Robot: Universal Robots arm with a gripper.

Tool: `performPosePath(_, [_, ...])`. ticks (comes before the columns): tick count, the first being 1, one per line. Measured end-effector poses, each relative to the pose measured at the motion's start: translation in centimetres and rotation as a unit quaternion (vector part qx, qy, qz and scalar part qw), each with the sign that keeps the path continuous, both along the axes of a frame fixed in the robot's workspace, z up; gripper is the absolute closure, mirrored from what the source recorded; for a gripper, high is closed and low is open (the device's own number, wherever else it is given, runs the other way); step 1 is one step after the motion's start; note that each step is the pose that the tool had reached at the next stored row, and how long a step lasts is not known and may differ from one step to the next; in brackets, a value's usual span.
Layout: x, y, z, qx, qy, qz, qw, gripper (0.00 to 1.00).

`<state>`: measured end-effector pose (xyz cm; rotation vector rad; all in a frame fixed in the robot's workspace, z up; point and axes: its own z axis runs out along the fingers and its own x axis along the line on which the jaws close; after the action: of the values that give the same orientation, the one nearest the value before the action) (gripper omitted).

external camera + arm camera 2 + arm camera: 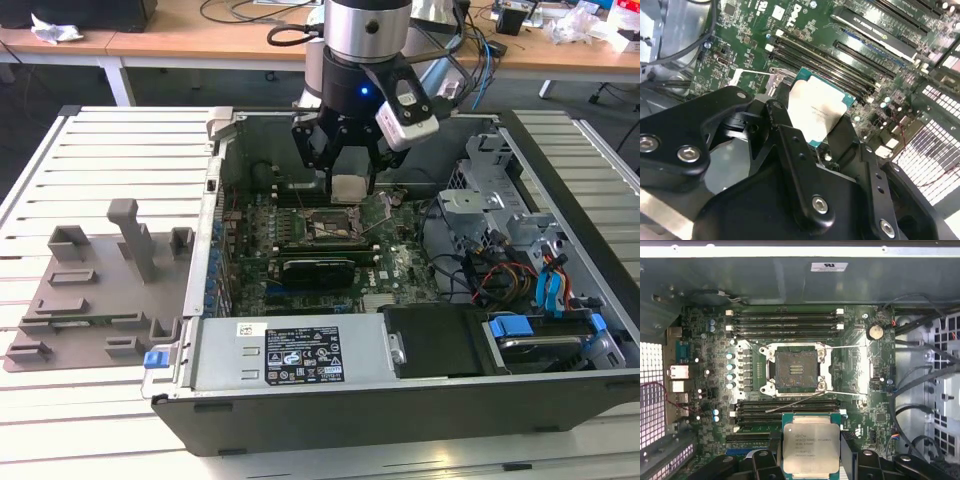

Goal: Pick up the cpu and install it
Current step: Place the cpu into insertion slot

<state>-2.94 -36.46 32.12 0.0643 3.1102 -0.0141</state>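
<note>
The cpu [347, 188] [816, 112] [810, 447] is a flat square chip with a pale silver top and a green rim. My gripper [348, 186] is shut on its edges and holds it inside the open computer case, above the motherboard [330, 240]. In both wrist views black fingers [790, 132] [762, 460] flank the chip. The open cpu socket [330, 228] [795, 369] sits on the board just below the chip, its metal frame and thin levers raised. The chip hangs short of the socket, apart from it.
The case's metal walls [225, 150] ring the board. A black card [318, 270] lies in front of the socket. Cables and drive bays [520, 260] crowd the exterior view's right. A labelled power supply [290, 352] sits in front. A grey fixture plate [90, 290] lies at the left.
</note>
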Motion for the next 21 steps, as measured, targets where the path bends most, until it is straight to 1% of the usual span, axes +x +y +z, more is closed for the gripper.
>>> performPosePath(1, [0.00, 0.00, -0.01, -0.0003, 0.0000, -0.024, 0.9997, 0.45])
performPosePath(2, [0.00, 0.00, -0.01, -0.0004, 0.0000, -0.032, 0.9995, 0.45])
performPosePath(4, [0.00, 0.00, -0.02, -0.0005, 0.0000, -0.056, 0.9984, 0.45])
performPosePath(5, [0.00, 0.00, -0.02, -0.0005, 0.0000, -0.062, 0.9981, 0.45])
performPosePath(13, [0.00, 0.00, -0.05, -0.0005, 0.0000, -0.076, 0.9971, 0.45])
performPosePath(15, [0.00, 0.00, -0.06, -0.0005, 0.0000, -0.082, 0.9966, 0.45])
performPosePath(18, [0.00, 0.00, -0.06, -0.0005, 0.0000, -0.086, 0.9963, 0.45])
performPosePath(21, [0.00, 0.00, -0.07, -0.0005, 0.0000, -0.098, 0.9952, 0.45])
